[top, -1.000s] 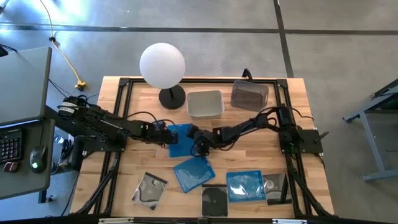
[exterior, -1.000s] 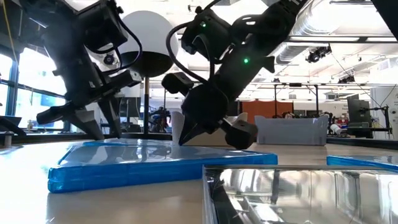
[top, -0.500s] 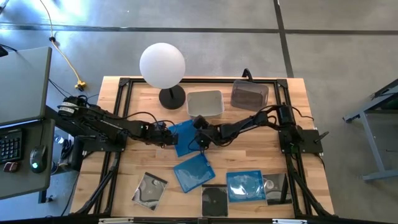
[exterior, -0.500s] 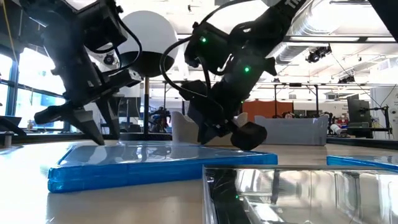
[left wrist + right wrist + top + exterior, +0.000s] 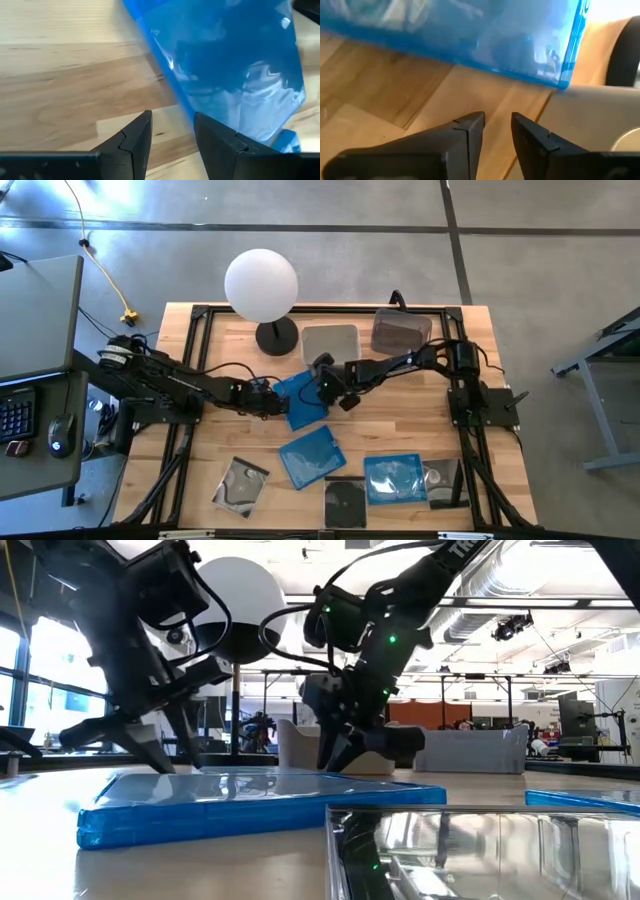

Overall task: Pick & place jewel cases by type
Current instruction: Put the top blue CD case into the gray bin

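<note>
A translucent blue jewel case lies flat at mid-table between both grippers. My left gripper stands at its left edge, open by a narrow gap, fingers pointing down at the wood. My right gripper is at the case's far right corner, also narrowly open. In its wrist view the case's edge lies a little beyond the fingertips. Two more blue cases and three clear cases lie flat near the near edge. My left gripper has one fingertip right beside the blue case's left edge, coming from above and slanting from the table's left. I cannot tell whether it touches. Nothing lies between the two fingers. The case lies flat on the table.
A pale tub and a darker tub stand by the far edge, the pale one just beyond my right gripper. A lamp with a white globe stands far left of them. Bare wood shows to the right.
My right gripper has moved from the blue case's near right side toward the far edge, up beside the pale tub, and has turned from slanting to pointing more straight down. The blue case between the grippers has turned a little and shifted right. My left gripper has crept slightly right.
</note>
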Controlling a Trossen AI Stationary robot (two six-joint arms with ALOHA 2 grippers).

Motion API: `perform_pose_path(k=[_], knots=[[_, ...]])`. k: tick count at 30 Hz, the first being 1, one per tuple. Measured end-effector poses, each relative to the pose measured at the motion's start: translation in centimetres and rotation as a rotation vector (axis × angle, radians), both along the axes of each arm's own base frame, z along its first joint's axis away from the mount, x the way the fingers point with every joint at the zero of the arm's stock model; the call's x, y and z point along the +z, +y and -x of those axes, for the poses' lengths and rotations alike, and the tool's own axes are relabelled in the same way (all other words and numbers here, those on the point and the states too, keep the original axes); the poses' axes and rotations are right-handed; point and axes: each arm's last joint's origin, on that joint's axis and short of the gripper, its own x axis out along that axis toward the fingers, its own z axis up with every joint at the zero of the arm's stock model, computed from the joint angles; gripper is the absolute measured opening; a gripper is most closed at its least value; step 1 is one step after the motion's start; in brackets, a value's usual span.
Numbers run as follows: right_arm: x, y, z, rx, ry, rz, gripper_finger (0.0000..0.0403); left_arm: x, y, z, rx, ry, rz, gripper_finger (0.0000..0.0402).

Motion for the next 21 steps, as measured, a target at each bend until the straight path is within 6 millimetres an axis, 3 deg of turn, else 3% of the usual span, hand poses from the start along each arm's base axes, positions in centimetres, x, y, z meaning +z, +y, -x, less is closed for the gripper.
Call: perform_pose_path(k=[13, 17, 21], knots=[[0.4, -0.2, -0.4, 0.035, -0.021, -0.122, 0.0079, 0.2, 0.0, -0.7, 0.001, -0.083, -0.037, 0.0147], [1.9, -0.1, -0.6, 0.029, -0.006, -0.110, 0.0079, 0.2, 0.0, -0.8, -0.003, -0.087, -0.043, 0.0147], [3.4, 0.5, 0.3, 0.091, 0.037, -0.278, 0.0079, 0.2, 0.0, -0.8, -0.013, -0.089, -0.040, 0.0147]])
